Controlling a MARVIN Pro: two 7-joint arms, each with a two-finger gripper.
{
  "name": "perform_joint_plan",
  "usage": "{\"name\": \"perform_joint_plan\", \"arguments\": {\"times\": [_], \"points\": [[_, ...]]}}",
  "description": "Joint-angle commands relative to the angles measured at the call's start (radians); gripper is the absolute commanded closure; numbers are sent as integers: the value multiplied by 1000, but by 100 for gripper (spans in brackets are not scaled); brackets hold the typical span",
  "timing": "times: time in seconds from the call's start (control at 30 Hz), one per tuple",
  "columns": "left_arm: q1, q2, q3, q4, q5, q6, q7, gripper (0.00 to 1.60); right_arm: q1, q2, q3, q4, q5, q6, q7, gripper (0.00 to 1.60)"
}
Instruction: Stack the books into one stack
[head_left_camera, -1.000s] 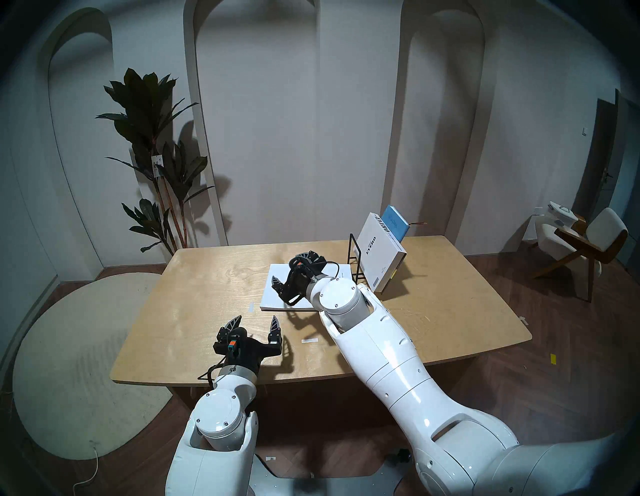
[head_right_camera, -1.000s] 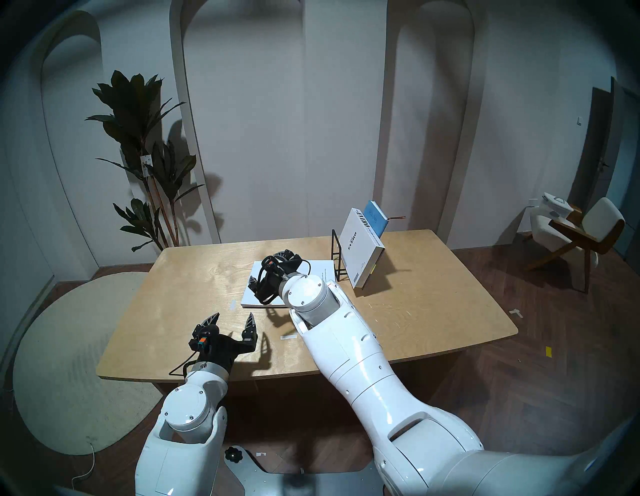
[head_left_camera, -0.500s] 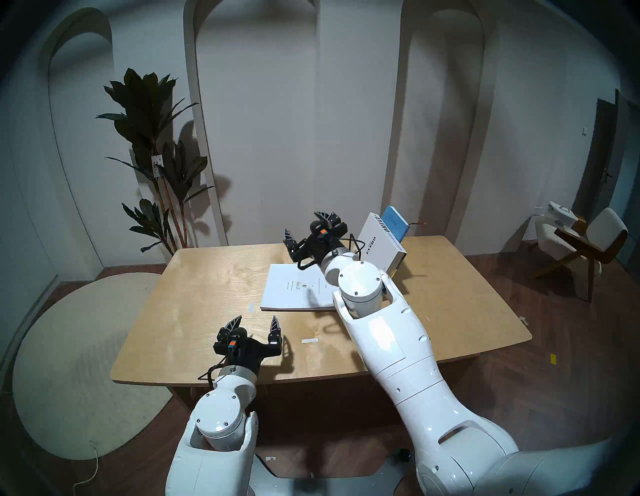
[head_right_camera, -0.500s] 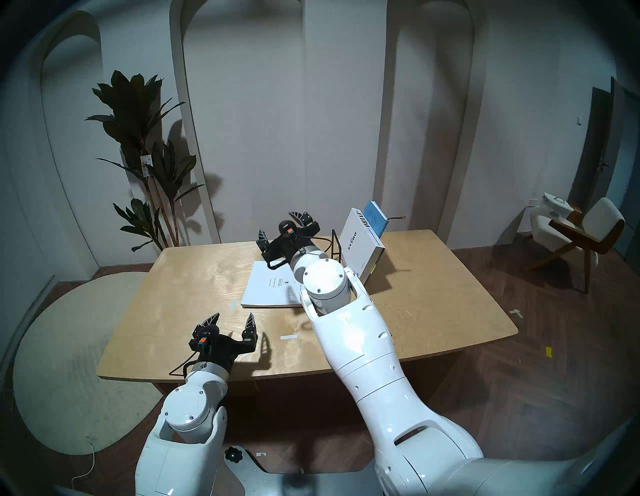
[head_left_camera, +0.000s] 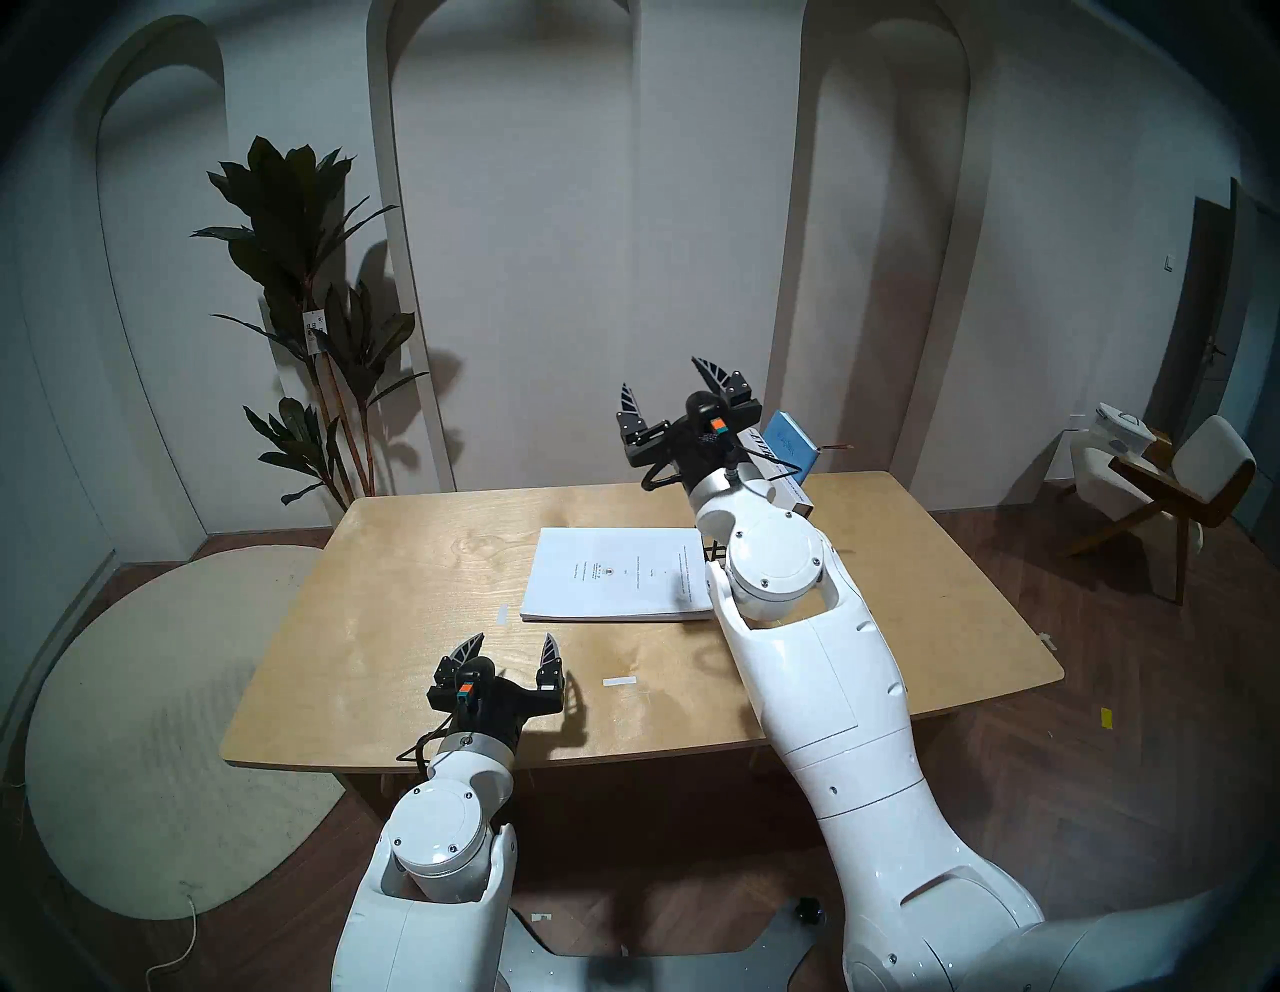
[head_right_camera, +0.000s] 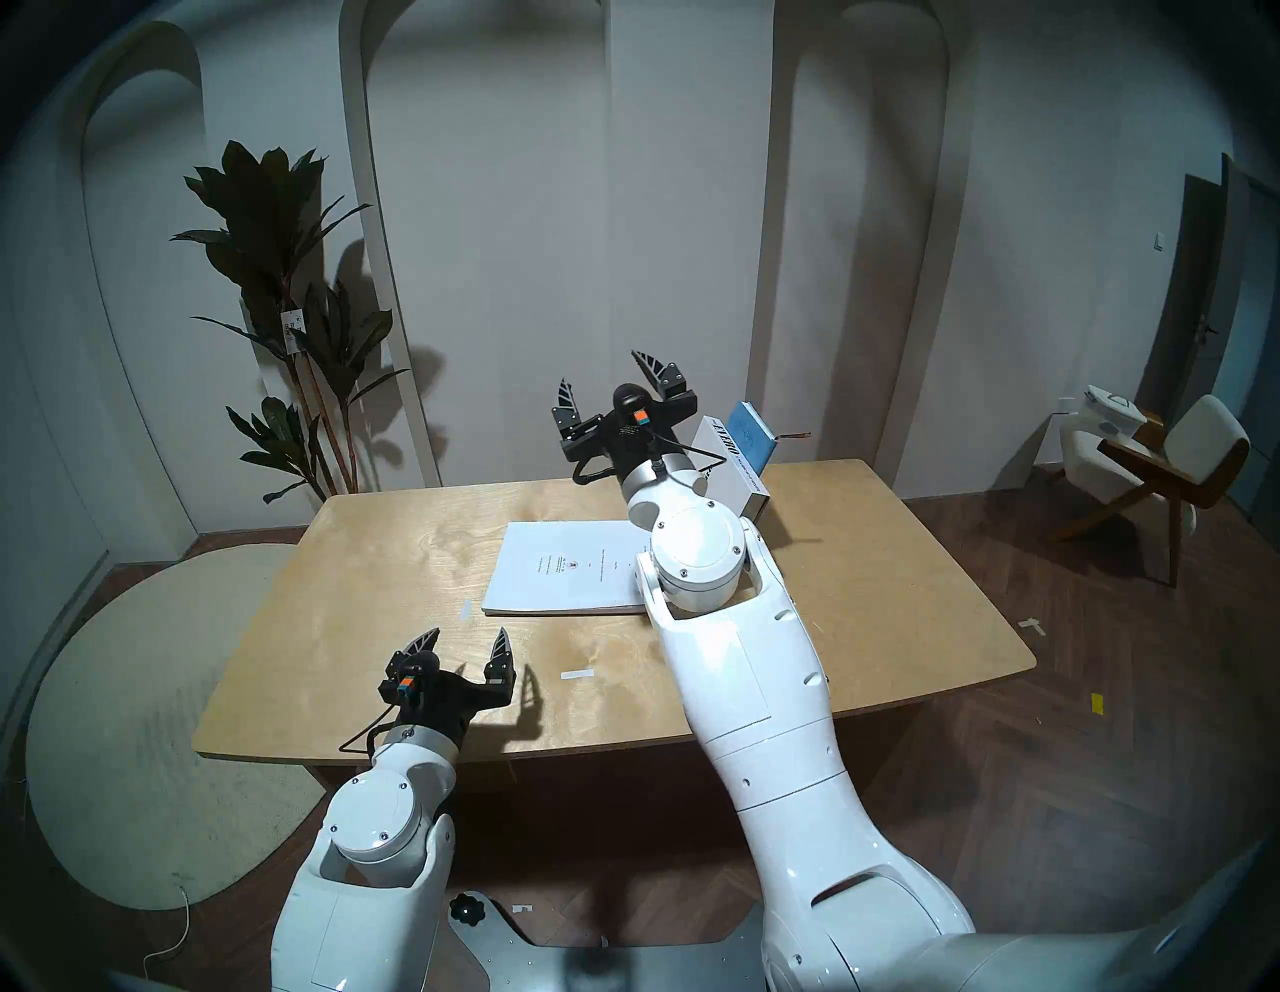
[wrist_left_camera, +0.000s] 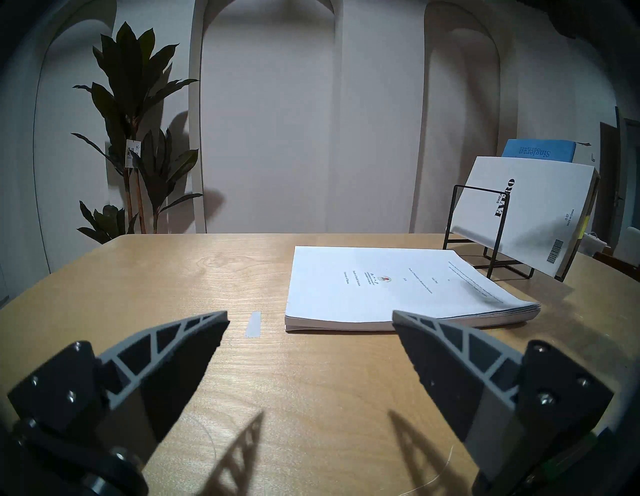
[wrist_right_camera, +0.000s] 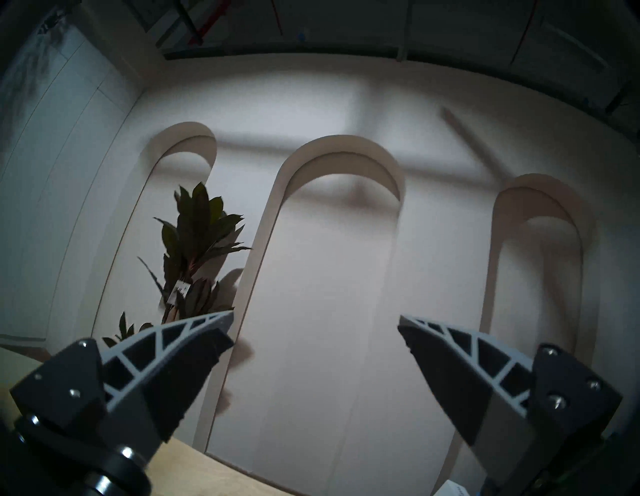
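The large thin white booklet (head_left_camera: 609, 580) lies flat mid-table, also in the left wrist view (wrist_left_camera: 388, 287). The thick white "EVERO" book (wrist_left_camera: 526, 211) leans in the black wire stand (wrist_left_camera: 485, 235), with the blue notebook (head_left_camera: 789, 438) behind it, also showing in the left wrist view (wrist_left_camera: 538, 150). In the head view my right arm hides most of the white book (head_right_camera: 727, 457). My right gripper (head_left_camera: 665, 388) is open and empty, raised high, left of the leaning books and pointing at the wall. My left gripper (head_left_camera: 509, 644) is open and empty, low over the near table, short of the booklet.
The wooden table (head_left_camera: 415, 554) has small tape strips (head_left_camera: 618, 682). A potted plant (head_left_camera: 312, 291) stands at the back left, a chair (head_left_camera: 1170, 485) at the right, a round rug (head_left_camera: 152, 727) on the left floor.
My right gripper has lifted off the white booklet, risen and swung right toward the leaning books, staying open. The booklet is now uncovered. The left arm has not moved.
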Motion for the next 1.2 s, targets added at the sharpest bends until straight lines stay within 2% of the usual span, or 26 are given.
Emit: {"name": "perform_joint_plan", "arguments": {"times": [0.0,0.33,0.47,0.6,0.7,0.8,0.87,1.17], "points": [[-10,2,0,-15,0,-5,0,0,-83,15,24,-122,5,-52,-37,0],[-11,2,0,-10,0,-5,0,0,-211,36,45,-240,2,-99,-98,0],[-12,2,0,-10,0,-5,0,0,-274,47,53,-297,1,-105,-131,0],[-12,2,0,-9,0,-5,0,0,-304,50,58,-324,1,-106,-155,0],[-13,2,0,-7,0,-6,0,0,-364,52,69,-380,8,-102,-195,0],[-13,2,0,-7,0,-6,0,0,-386,55,80,-390,12,-98,-218,0],[-13,2,0,-7,0,-6,0,0,-427,56,105,-405,20,-88,-263,0],[-14,2,0,-9,-1,-7,0,0,-529,46,198,-380,64,-49,-395,0]]}}
